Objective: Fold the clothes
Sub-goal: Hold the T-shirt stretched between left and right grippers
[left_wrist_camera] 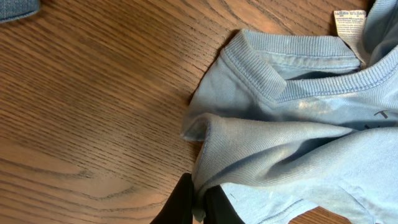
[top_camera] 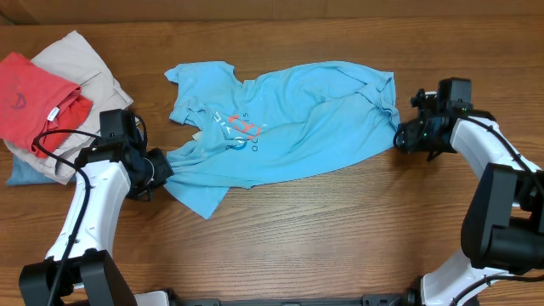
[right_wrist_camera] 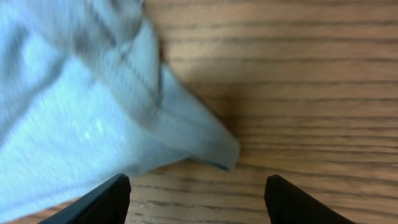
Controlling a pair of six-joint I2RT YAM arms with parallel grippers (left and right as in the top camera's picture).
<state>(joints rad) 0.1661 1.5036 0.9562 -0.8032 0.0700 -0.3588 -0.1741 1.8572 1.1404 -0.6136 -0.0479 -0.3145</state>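
Where the left gripper (left_wrist_camera: 198, 200) pinches a fold near the collar, the T-shirt (top_camera: 289, 127) bunches limply: soft, light cloth, crumpled across the middle of the table (top_camera: 340, 229). The right gripper (right_wrist_camera: 198, 183) hangs spread beside the hem corner, probably the best opposite hold.

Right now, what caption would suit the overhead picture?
A blue T-shirt lies crumpled, left gripper pinching one edge, right gripper open at the other.
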